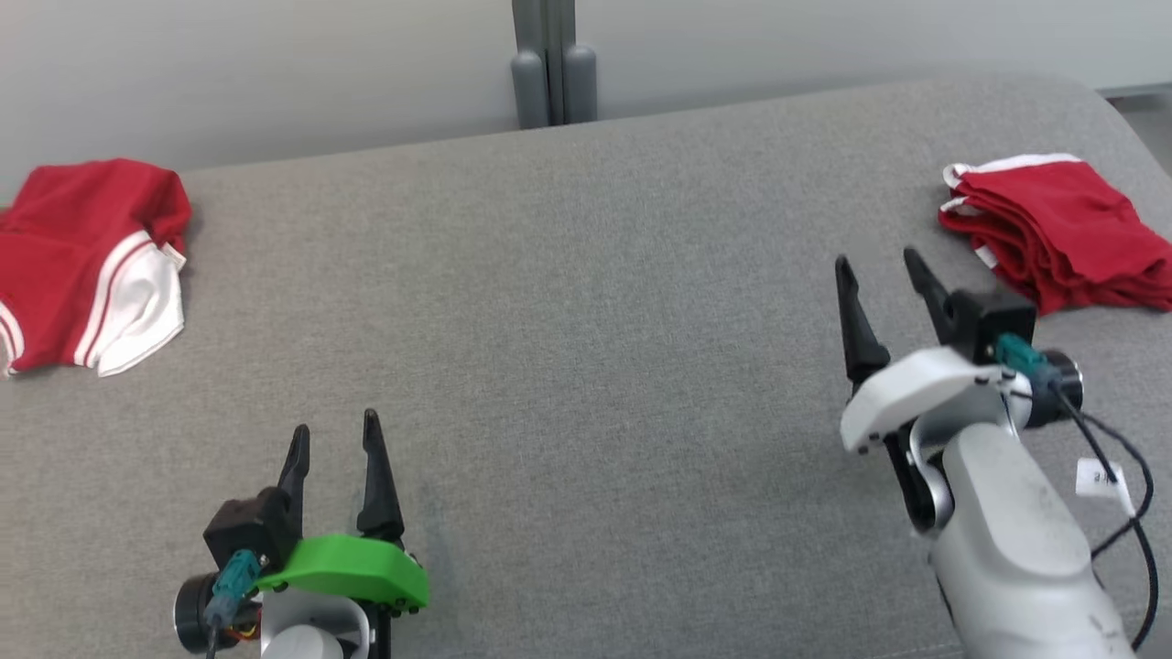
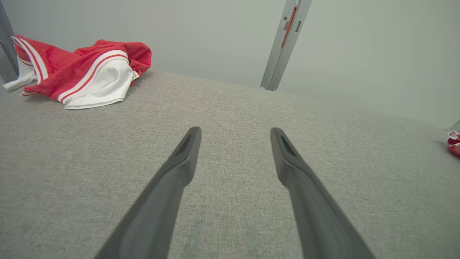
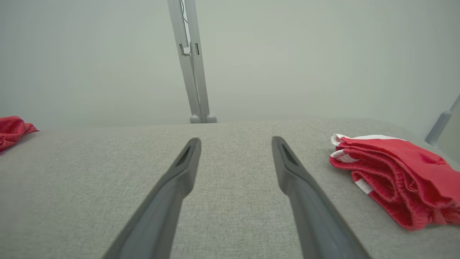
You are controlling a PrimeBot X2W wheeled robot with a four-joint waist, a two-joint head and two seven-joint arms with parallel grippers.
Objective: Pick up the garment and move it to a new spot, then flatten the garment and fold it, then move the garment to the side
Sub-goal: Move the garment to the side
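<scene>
From the head view, the left jaws sit lowest in the frame, behind a green cover (image 1: 348,567), spread apart and holding nothing above the grey fabric worktop (image 1: 568,302). The right jaws, further up on the right, are likewise spread and empty. A white tag (image 1: 1099,476) hangs on that arm's cable, its writing too small to read. The crumpled garment (image 1: 82,256), red with white stripes, lies at the far left edge. The folded garment (image 1: 1062,229) lies at the far right, near the right jaws but apart.

In the left wrist view the crumpled garment (image 2: 82,70) shows a small unreadable label (image 2: 135,75).

In the right wrist view the folded garment (image 3: 402,180) lies right of the parted fingers.
</scene>
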